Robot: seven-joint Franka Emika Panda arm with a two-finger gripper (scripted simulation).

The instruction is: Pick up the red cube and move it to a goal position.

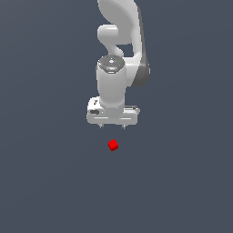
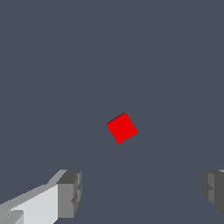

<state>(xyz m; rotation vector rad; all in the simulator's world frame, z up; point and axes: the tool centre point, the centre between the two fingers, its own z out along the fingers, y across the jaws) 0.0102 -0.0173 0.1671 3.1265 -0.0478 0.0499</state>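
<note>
The red cube (image 1: 113,145) is a tiny bright red block lying on the flat dark grey surface, just below the white arm in the exterior view. My gripper (image 1: 112,126) hangs above it, pointing down, with its two short fingertips spread apart and nothing between them. In the wrist view the cube (image 2: 122,127) lies turned at an angle on the surface, and the gripper (image 2: 142,190) shows its grey fingers (image 2: 70,192) wide apart, with the cube beyond the gap between them and not touched.
The plain dark grey surface (image 1: 182,182) fills both views. The white arm's body (image 1: 118,45) rises behind the gripper. No other object shows.
</note>
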